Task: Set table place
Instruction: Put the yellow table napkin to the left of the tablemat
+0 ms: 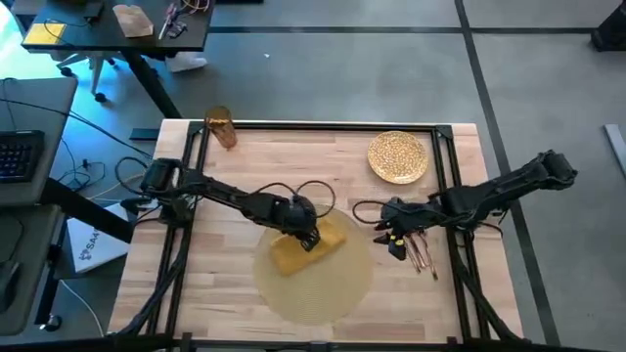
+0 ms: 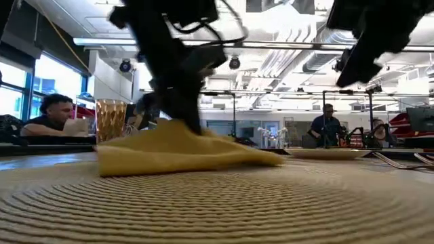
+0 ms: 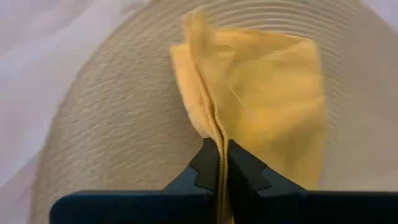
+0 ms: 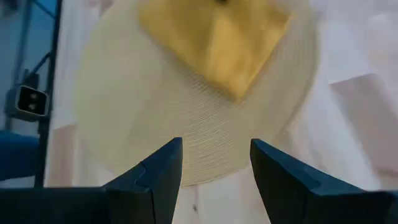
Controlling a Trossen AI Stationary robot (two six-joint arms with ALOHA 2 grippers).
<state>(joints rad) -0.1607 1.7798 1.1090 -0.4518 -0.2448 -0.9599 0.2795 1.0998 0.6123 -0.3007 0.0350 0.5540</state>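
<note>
while pinching napkin [image 3: 261,93], left jaws tight

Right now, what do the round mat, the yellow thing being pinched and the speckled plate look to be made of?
Placemat: looks like woven straw or fibre, matte tan, coiled in rings. Napkin, in the left gripper: soft yellow cloth, creased and drooping. Plate: perhaps glazed ceramic, gold-speckled; hard to tell.
</note>
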